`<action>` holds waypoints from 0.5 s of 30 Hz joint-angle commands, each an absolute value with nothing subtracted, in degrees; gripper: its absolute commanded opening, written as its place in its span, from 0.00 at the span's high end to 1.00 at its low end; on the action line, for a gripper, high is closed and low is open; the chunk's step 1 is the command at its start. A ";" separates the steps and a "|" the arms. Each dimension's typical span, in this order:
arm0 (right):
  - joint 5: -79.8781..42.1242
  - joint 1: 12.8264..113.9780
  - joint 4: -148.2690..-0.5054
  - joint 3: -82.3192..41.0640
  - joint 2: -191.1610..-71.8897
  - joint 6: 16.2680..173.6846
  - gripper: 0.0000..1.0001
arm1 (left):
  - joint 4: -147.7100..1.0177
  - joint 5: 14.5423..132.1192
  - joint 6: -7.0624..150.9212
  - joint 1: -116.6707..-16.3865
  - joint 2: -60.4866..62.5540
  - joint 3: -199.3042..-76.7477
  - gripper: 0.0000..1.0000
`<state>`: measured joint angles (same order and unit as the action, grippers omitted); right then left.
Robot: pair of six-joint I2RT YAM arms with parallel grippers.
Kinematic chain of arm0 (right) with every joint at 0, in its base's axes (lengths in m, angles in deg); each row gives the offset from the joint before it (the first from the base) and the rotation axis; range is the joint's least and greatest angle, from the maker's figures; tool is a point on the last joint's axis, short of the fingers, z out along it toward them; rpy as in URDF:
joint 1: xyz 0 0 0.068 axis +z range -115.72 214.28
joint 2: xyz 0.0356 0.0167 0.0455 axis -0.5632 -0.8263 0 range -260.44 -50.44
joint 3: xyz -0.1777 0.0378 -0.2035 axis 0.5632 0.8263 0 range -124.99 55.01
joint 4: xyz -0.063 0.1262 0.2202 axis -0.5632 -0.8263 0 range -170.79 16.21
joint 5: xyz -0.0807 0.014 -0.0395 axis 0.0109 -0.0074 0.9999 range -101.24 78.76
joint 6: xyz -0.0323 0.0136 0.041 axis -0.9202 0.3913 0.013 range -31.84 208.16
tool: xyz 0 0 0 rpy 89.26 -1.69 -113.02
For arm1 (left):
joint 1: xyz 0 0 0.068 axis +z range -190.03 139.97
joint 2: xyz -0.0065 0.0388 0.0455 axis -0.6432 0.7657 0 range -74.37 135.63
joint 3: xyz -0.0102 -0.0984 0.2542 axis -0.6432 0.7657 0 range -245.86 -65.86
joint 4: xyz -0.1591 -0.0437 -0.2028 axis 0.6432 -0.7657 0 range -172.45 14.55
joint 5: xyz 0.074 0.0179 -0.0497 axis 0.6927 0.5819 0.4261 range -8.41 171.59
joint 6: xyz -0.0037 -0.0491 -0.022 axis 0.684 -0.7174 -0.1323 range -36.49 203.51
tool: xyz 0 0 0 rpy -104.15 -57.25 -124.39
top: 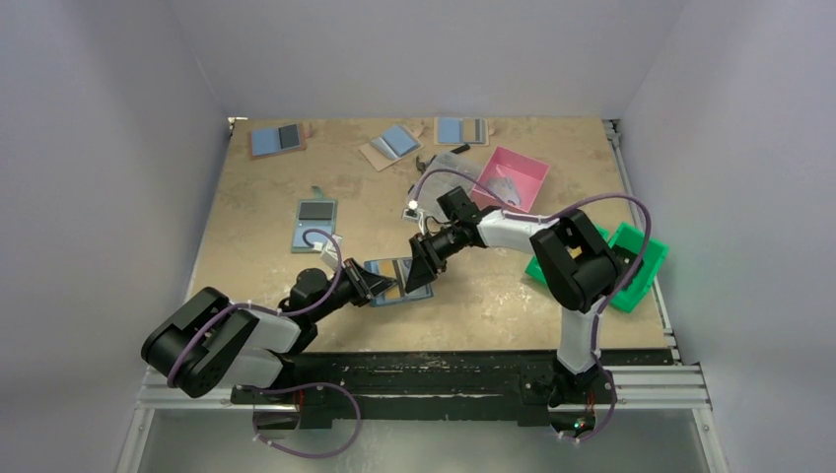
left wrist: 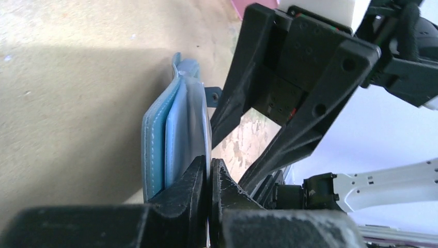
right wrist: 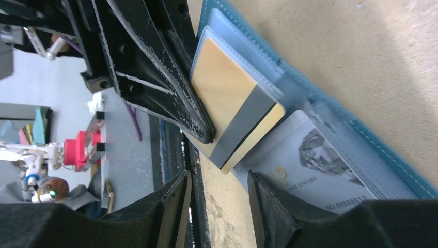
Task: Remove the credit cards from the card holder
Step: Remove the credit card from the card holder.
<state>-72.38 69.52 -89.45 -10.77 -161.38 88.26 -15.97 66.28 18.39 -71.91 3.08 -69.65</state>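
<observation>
1. Well, the card holder (top: pixel 390 280) is held open above the table (top: pixel 493 307) toward six o'clock, a gold credit card (right wrist: pixel 232 98) poking out.
2. I'd grip its exposed corner squarely, pulling along the sleeve.
3. Left gripper (left wrist: pixel 209 168) pinches the holder's nine o'clock edge; right gripper (right wrist: pixel 219 178), half open, sits at three o'clock.

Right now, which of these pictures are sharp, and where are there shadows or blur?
Top view: even light, sharp throughout. Left wrist view: the wallet is crisp, the left gripper pinching it blurs near the lens, and a broad shadow lies on the table. Right wrist view: the gold card is sharp, the background soft.
</observation>
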 commanded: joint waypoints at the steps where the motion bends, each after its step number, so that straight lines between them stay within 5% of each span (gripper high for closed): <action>1: -76.70 66.44 -83.16 -9.65 -158.07 93.21 0.46 | -2.84 61.51 20.30 -71.44 2.53 -69.89 1.00; 15: -85.61 65.29 -75.47 -6.92 -157.93 100.72 0.48 | 9.87 57.35 16.24 -71.48 9.21 -70.73 1.00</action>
